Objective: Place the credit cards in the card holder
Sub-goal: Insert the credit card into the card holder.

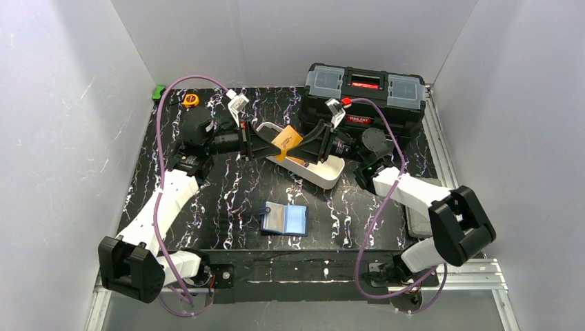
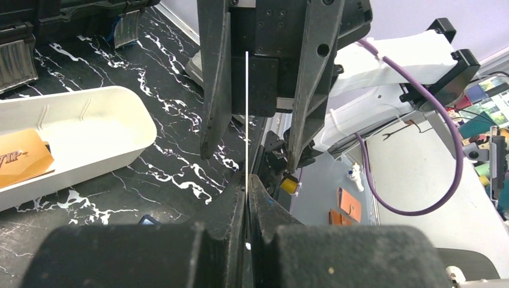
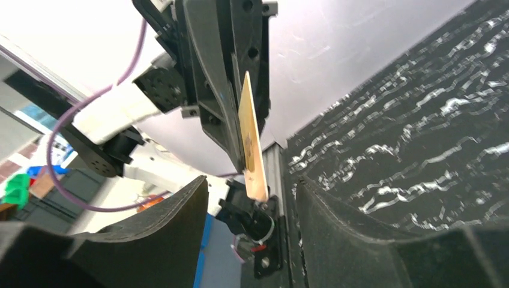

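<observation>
Left hand (image 1: 270, 146): clenched on an orange credit card (image 1: 285, 143), held in the air over the white tray (image 1: 324, 172) at the far middle of the worktop (image 1: 227, 200).
Card holder (image 1: 284, 219): lying open, pale blue inside, centre of the near edge.
Second orange card (image 2: 21, 159): flat in the tray.
Right hand (image 1: 305, 143): released, fingers apart either side of the held card.
Black toolbox (image 1: 365, 93): far right corner.

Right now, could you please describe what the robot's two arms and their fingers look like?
The left arm and right arm match: white shell links between bulky black joint housings, with a purple cable looping along each. The left gripper and right gripper have long, matte black fingers tapering like wedges, behind small white brackets.
</observation>
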Available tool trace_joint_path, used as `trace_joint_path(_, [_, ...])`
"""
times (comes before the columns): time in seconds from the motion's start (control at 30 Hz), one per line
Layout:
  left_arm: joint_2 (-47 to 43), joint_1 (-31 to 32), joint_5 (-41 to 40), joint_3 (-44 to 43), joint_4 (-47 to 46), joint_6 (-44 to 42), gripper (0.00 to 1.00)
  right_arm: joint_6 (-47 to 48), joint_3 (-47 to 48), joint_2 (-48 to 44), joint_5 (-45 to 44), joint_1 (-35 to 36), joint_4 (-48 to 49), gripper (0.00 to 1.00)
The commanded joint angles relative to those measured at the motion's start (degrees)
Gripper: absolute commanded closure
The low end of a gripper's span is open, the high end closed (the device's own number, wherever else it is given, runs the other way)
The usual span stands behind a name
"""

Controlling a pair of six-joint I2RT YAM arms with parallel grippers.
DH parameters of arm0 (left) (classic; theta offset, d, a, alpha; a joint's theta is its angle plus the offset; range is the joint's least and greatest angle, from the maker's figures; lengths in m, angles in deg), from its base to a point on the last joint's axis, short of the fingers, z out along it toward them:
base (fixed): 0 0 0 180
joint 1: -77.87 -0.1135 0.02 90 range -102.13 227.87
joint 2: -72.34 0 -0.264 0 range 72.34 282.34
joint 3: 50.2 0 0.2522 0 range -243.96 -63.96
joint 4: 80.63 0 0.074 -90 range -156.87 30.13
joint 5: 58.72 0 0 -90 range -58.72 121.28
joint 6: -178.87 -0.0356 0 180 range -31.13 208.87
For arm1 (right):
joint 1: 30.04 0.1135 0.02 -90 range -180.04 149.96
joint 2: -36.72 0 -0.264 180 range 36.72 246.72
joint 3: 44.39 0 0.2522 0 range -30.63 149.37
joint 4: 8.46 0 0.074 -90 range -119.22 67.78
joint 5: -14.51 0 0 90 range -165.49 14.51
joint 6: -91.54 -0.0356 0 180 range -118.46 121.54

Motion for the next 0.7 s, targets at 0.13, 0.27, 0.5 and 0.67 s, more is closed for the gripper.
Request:
trace_joint_path(0.13, [-2.2, -0.2, 0.8, 0.6, -3.7, 1.9, 1.0, -10.0, 4.2, 3.0, -1.6, -0.2, 17.0, 0.49])
trace_joint_path(0.27, [-2.0, -0.2, 0.6, 1.0, -4.2, 2.0, 1.0, -9.3, 4.0, 2.5, -2.4, -0.2, 15.2, 0.7])
trace_joint_path(0.5, [-2.2, -0.2, 0.6, -0.1, 3.0, -3.3, 0.28, -6.5, 2.1, 0.3, -3.6, -0.3, 8.0, 0.99])
trace_joint_path(0.67, [-3.3, -0.3, -1.0, -2.0, 24.9, -24.7, 0.13, 0.5, -1.8, -5.2, -0.2, -1.7, -9.3, 0.99])
